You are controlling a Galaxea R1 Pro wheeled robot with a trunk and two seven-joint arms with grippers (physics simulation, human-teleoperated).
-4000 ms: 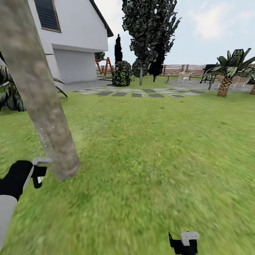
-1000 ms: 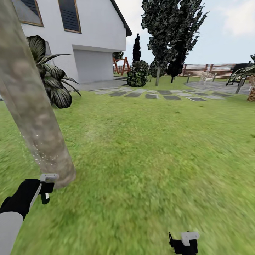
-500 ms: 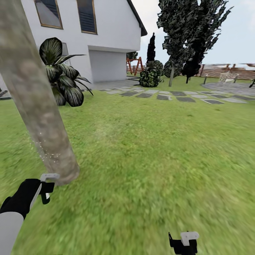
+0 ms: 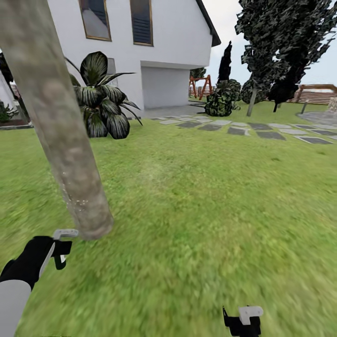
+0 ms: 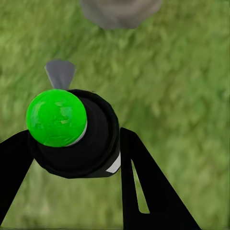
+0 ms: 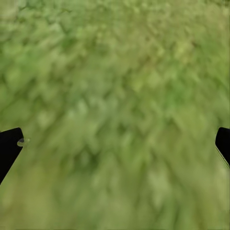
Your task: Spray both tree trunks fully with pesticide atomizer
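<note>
Item: pesticide atomizer (image 5: 72,132), pinched in our left gripper (image 4: 60,247), nozzle just beside the tree trunk (image 4: 61,135) base. Right gripper (image 6: 115,143): fingers spread over lawn (image 4: 210,196), apparently empty.

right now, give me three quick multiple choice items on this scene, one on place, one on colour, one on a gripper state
1. The tree trunk stands
A. beside the left gripper
B. beside the right gripper
C. on the paving

2. The atomizer's round top is
A. red
B. green
C. white

3. The right gripper is
A. shut on a can
B. shut, empty
C. open, empty

Answers: 1 A, the trunk's base sits just past that gripper. 2 B, the right wrist aside, the left wrist view shows a green ball. 3 C, its fingers stand wide apart over grass.
</note>
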